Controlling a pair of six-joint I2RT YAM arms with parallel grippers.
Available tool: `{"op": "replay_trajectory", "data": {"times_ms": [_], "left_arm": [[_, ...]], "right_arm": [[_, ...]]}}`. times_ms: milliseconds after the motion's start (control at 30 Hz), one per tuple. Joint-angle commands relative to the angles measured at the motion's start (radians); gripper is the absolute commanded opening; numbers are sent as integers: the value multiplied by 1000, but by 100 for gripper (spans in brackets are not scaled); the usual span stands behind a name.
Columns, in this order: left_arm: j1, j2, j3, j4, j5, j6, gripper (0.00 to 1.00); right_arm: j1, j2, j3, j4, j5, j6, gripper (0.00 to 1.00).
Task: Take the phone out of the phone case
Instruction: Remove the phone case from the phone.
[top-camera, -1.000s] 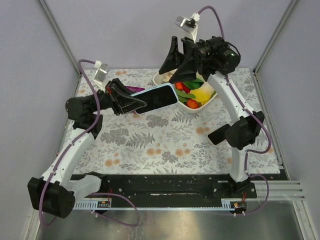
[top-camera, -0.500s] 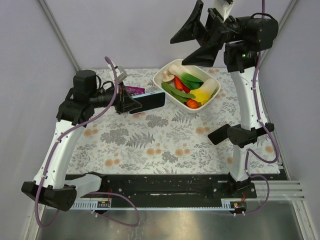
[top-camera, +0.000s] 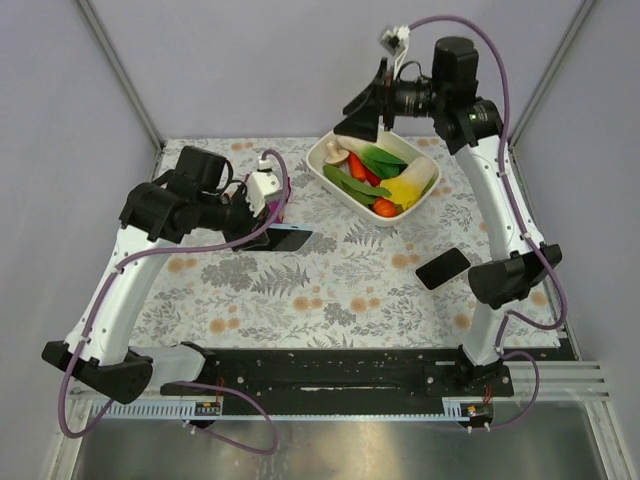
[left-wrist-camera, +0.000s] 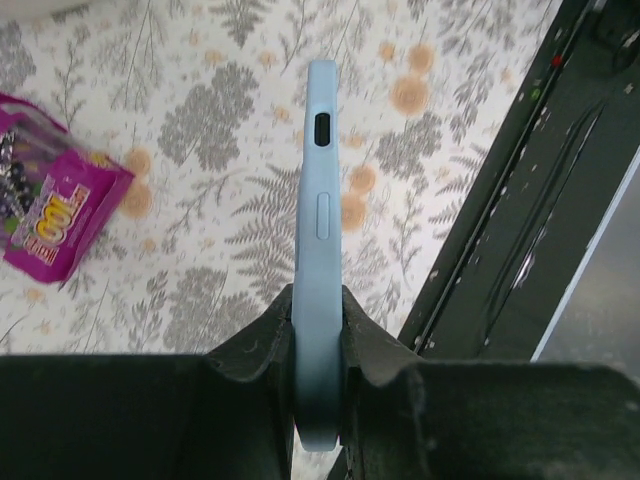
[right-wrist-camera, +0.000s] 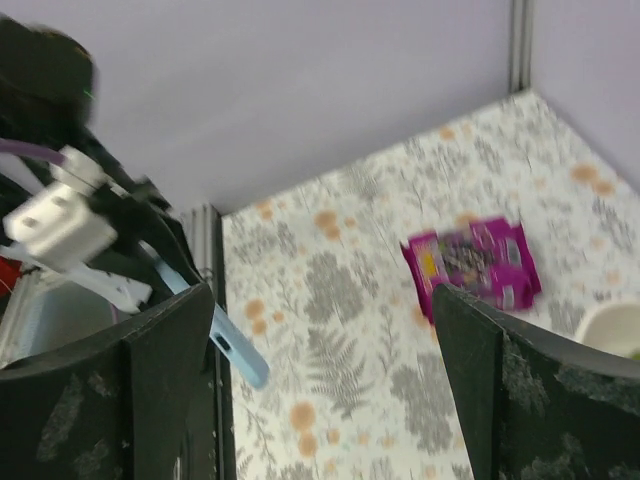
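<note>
My left gripper (top-camera: 272, 232) is shut on a light blue phone case (top-camera: 290, 238) and holds it above the left middle of the floral mat. In the left wrist view the case (left-wrist-camera: 320, 180) stands edge-on between my fingers (left-wrist-camera: 262, 340), its side buttons showing. I cannot tell whether anything is inside it. A flat black phone (top-camera: 443, 268) lies on the mat at the right, beside the right arm. My right gripper (top-camera: 365, 112) is open and empty, raised above the white bowl's far edge. In its wrist view (right-wrist-camera: 320, 350) the jaws stand wide apart, with the case (right-wrist-camera: 228, 348) far off.
A white bowl (top-camera: 330, 150) of toy vegetables stands at the back middle. A purple snack packet (right-wrist-camera: 470, 262) lies on the mat at the back left; it also shows in the left wrist view (left-wrist-camera: 55, 215). Black rail (top-camera: 320, 372) along the near edge. Grey walls enclose the table.
My left gripper has drawn the case left and down, away from the bowl, and turned it. My right gripper swung up and away, then settled above the bowl's far edge.
</note>
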Motion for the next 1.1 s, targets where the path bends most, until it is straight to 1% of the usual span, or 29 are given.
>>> {"op": "replay_trajectory", "data": {"times_ms": [0, 100, 200, 233, 267, 300, 333, 400, 467, 533, 667, 733, 767, 867, 967, 1067], "left_arm": [[-26, 21, 136, -120, -110, 149, 0], [-46, 36, 148, -173, -126, 211, 0], [-58, 26, 142, -196, -98, 268, 0], [-60, 21, 140, -196, -85, 277, 0], [-61, 15, 140, -196, -66, 289, 0], [-61, 10, 137, -194, -40, 306, 0], [-61, 4, 134, -194, -20, 318, 0], [-61, -5, 128, -199, 40, 332, 0], [-64, -4, 128, -208, 98, 340, 0], [-67, 6, 130, -232, 144, 352, 0], [-72, 7, 111, -248, 208, 358, 0], [-79, 6, 97, -240, 216, 351, 0], [-80, 3, 93, -237, 219, 347, 0], [-84, 1, 82, -216, 216, 329, 0], [-93, 7, 76, -203, 213, 317, 0], [-101, 9, 71, -188, 207, 305, 0]], "right_arm": [[24, -190, -217, -242, 139, -413, 100], [62, -306, -453, -246, 214, -568, 99], [105, -420, -677, -210, 264, -641, 100], [117, -458, -737, -194, 261, -665, 100], [123, -484, -790, -197, 230, -705, 100], [124, -507, -857, -193, 165, -737, 100], [127, -523, -894, -170, 145, -739, 99], [145, -533, -943, -164, 104, -775, 97], [189, -541, -995, -147, 120, -817, 92], [235, -544, -1045, -95, 158, -816, 89], [295, -518, -1062, -42, 156, -805, 81], [314, -510, -1054, -42, 136, -799, 77], [321, -509, -1051, -41, 127, -799, 72], [332, -507, -1049, -41, 105, -788, 64], [343, -507, -1054, -44, 108, -790, 58], [349, -506, -1057, -56, 106, -799, 55]]}}
